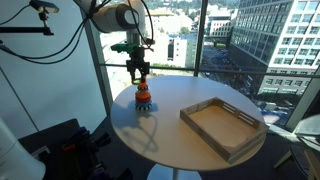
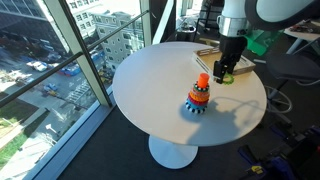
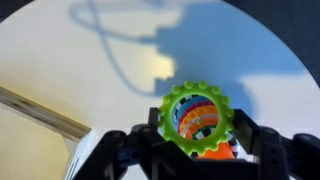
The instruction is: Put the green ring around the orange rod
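Observation:
My gripper (image 3: 196, 140) is shut on a green toothed ring (image 3: 197, 115). In the wrist view I look through the ring's hole onto a stack of coloured rings and the orange rod (image 3: 210, 152) beneath it. In both exterior views the gripper (image 1: 138, 74) (image 2: 224, 72) hangs near the orange rod (image 1: 144, 87) (image 2: 203, 81), which stands upright in a stack of coloured rings (image 1: 145, 99) (image 2: 197, 100) on the round white table (image 1: 170, 135) (image 2: 150, 85). The green ring (image 2: 222, 76) is held slightly to one side of the rod's top.
A shallow wooden tray (image 1: 223, 125) sits on the table beside the rod; its corner shows in the wrist view (image 3: 35, 135). Large windows (image 1: 240, 40) lie behind the table. Black cables and equipment (image 1: 65, 145) stand near the table's edge.

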Robot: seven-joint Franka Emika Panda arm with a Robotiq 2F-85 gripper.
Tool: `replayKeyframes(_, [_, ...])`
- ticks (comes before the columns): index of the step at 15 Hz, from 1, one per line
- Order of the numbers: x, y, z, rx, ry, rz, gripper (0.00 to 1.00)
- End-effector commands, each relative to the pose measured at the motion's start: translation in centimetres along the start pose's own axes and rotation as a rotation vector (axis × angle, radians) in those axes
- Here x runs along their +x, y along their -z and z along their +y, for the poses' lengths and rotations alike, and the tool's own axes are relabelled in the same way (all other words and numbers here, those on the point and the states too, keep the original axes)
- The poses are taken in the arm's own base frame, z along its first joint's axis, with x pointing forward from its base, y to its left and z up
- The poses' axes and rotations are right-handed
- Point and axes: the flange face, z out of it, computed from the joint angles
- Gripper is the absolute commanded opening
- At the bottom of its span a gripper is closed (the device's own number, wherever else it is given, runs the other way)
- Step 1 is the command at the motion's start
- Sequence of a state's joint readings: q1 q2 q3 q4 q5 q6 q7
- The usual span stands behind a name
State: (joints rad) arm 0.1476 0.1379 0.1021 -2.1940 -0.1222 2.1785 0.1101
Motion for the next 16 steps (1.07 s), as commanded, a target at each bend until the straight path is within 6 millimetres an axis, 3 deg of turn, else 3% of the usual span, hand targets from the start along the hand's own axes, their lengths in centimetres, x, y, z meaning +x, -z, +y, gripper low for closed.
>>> replayKeyframes(1, [-0.1,2.5,-0.8,0.018,-0.025,0.019,0.48])
replayKeyframes(10, [2.5,3.8,-1.1,0.032,-0.047,0.06,0.48])
replayKeyframes(16, [4.9,2.8,-1.4,0.043,-0.05,0.055,0.48])
